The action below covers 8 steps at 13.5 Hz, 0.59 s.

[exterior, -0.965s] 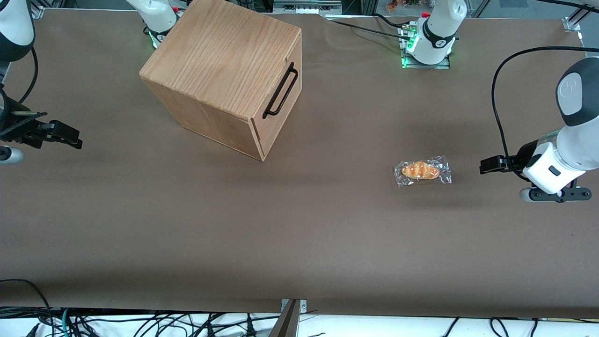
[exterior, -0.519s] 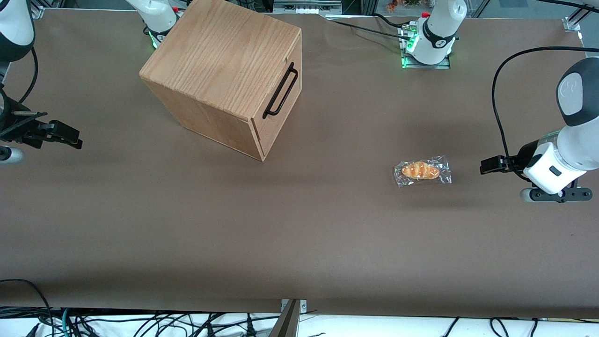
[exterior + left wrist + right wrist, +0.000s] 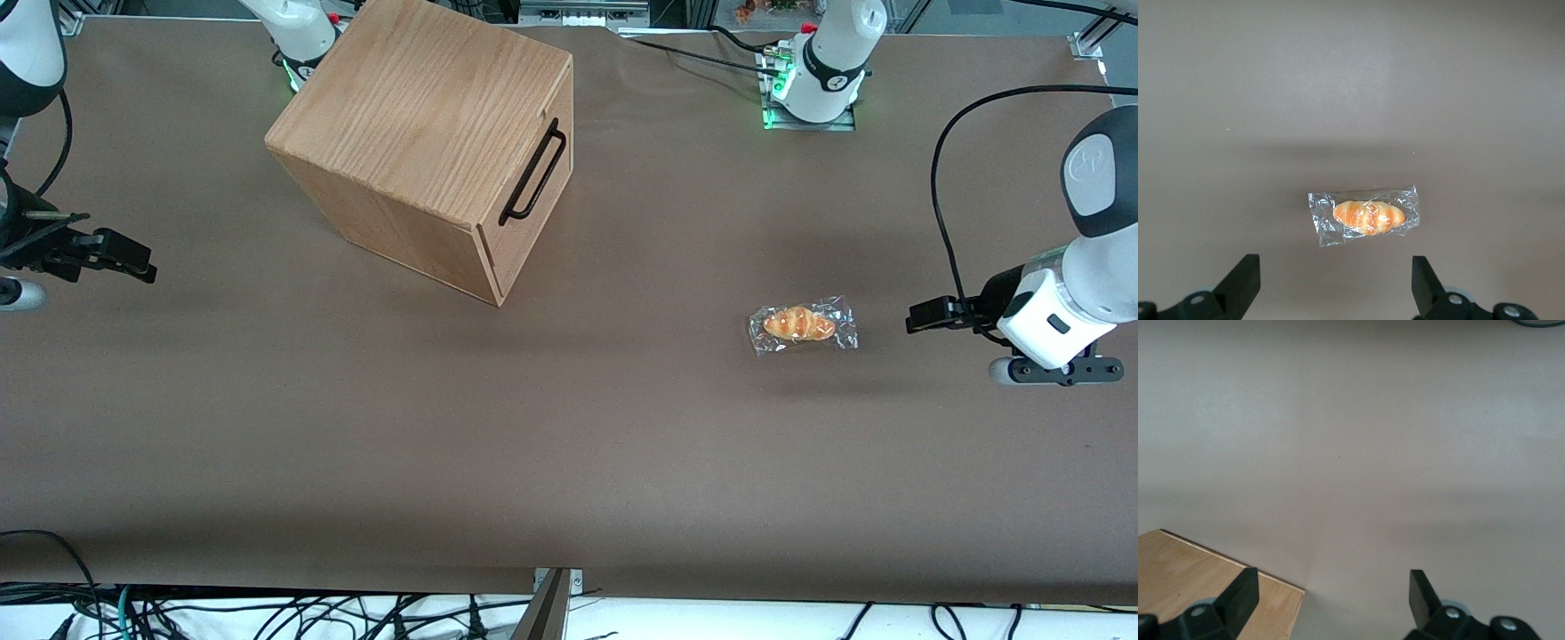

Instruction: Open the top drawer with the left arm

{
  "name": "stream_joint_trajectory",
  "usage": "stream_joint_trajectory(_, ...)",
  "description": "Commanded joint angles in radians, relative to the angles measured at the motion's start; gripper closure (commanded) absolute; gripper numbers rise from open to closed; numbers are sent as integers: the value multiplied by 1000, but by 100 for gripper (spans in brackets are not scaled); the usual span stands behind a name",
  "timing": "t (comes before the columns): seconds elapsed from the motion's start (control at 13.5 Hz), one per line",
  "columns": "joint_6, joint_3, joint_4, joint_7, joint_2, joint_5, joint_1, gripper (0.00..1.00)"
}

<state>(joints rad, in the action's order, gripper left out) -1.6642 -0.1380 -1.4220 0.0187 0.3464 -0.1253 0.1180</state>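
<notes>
One drawer matters here, the top drawer (image 3: 532,200), shut flush in the wooden box (image 3: 427,133) at the table's (image 3: 569,444) far edge, toward the parked arm's end; its black bar handle (image 3: 533,173) faces the working arm's end. The left arm (image 3: 1080,258) hangs well apart from it, its gripper (image 3: 929,313) near a wrapped bread roll (image 3: 803,325), jaws spread and holding nothing. The approach looks barely begun: next the gripper must travel to the handle, line the jaws across the bar and close on it. The left wrist view shows the gap between the fingertips (image 3: 1245,280) and the roll (image 3: 1368,217); only the front view shows the drawer.
</notes>
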Motion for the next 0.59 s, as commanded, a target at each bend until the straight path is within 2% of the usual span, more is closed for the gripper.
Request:
stream_joint_trajectory(0.0, 6, 0, 20, -5, -3, 6, 28, 0)
stream_joint_trajectory(0.52, 12, 17, 40, 22, -9, 9, 124, 0)
